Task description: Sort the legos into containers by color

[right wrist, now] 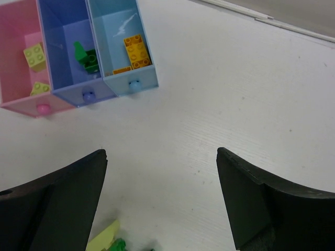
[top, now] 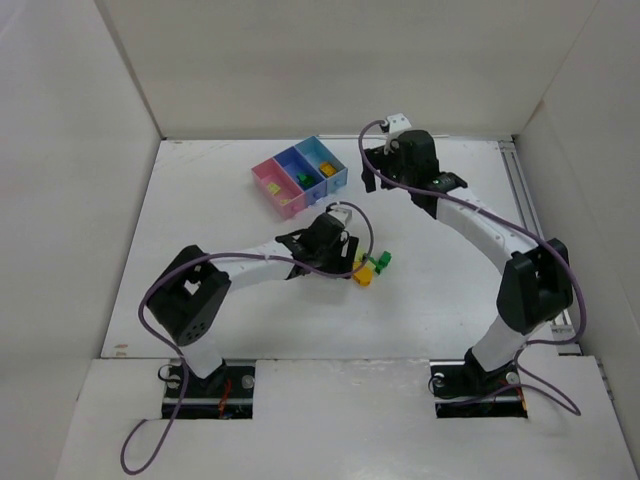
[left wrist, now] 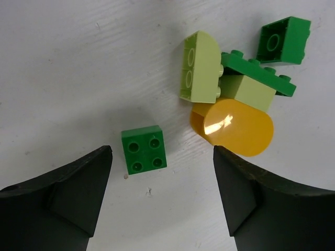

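Looking at the left wrist view, we see the left gripper (left wrist: 163,157) with jaws apart, gripping nothing. A dark green square brick (left wrist: 144,149) lies on the table (left wrist: 63,63) between the fingertips, nearer the left one, touching neither.

Upper right of that frame is the loose pile: pale yellow-green bricks (left wrist: 201,65), orange-yellow rounded piece (left wrist: 235,128) and dark green plate (left wrist: 256,73), all touching.

The right gripper (right wrist: 162,154) also has its jaws apart and holds nothing.

Upper left of the right wrist frame:
- The pink bin (right wrist: 15,63) holds pale pieces.
- The purple-blue bin (right wrist: 52,31) holds dark green ones.
- The light blue bin (right wrist: 104,31) holds orange-yellow ones.
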Controlling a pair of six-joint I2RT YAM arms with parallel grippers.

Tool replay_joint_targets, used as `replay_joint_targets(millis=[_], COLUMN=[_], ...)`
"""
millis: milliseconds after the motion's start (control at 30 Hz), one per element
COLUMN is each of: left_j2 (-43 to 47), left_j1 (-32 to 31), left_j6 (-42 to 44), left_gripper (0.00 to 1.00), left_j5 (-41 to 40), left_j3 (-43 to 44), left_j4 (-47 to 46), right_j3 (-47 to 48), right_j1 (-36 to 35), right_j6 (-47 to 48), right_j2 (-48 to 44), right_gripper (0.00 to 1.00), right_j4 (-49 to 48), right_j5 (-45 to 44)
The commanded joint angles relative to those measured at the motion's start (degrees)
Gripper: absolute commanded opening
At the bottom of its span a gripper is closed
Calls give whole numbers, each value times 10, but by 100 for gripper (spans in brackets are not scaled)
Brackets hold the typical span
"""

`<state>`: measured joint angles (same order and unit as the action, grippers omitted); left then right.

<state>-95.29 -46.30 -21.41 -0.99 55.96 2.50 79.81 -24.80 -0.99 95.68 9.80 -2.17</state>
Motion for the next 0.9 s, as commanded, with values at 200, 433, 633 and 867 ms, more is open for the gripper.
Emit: replay_joint_targets(millis=[200,433,633,867], left_j2=[-45,-29,19,55], left_j1=[-22,-27,-33,24], left_j6=[-10,-21,-32,-14], left_gripper=[64,19,10,12], left_j5=[-93,-93,-112,-140], left_j3=[26,26,24,93], left_j4=[23,34,44,23], right_j3=[-21,-33,-33,-83], right_j1=[12,18,31,57], right_j6=[-23,-28,-28,-39], right_j2=[-38,-49,-55,-115], right_gripper=[89,89,89,87], right_j4=[-21,-21,-21,-48], right_j5=[-20,-20,-26,-48])
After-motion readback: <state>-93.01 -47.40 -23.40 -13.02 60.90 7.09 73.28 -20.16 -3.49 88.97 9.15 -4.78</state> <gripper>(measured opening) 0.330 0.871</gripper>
